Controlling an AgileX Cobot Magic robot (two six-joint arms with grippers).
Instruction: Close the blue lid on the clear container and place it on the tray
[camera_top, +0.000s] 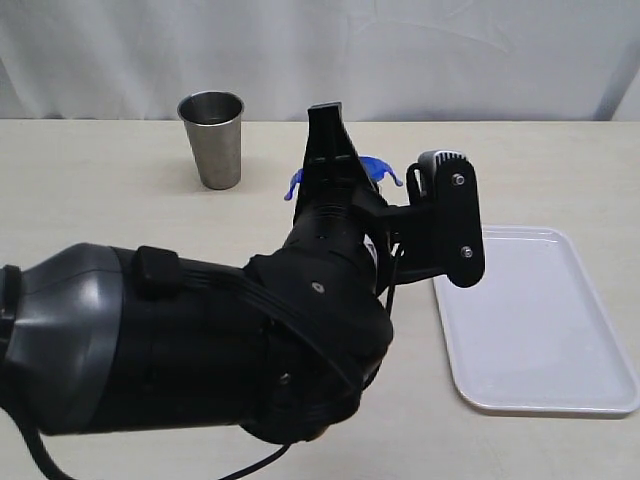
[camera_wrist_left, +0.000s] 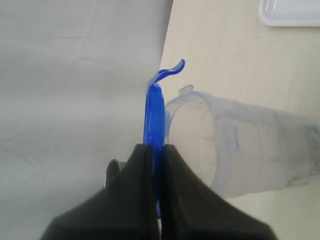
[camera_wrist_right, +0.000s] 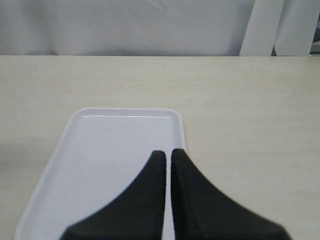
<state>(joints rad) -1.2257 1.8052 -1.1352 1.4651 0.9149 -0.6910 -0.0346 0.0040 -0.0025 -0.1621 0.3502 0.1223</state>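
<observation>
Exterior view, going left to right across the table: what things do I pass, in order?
Grey steel cup → blue lid → white tray. The left arm spans too much of the width to be given a place.

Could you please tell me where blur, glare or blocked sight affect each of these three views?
Exterior view: even light; the dark left arm hides most of the blue lid. Left wrist view: the left tool is soft-edged near the lens, and the clear container looks hazy. Right wrist view: a thin glare line runs along the tray rim; the right tool is blurred.
</observation>
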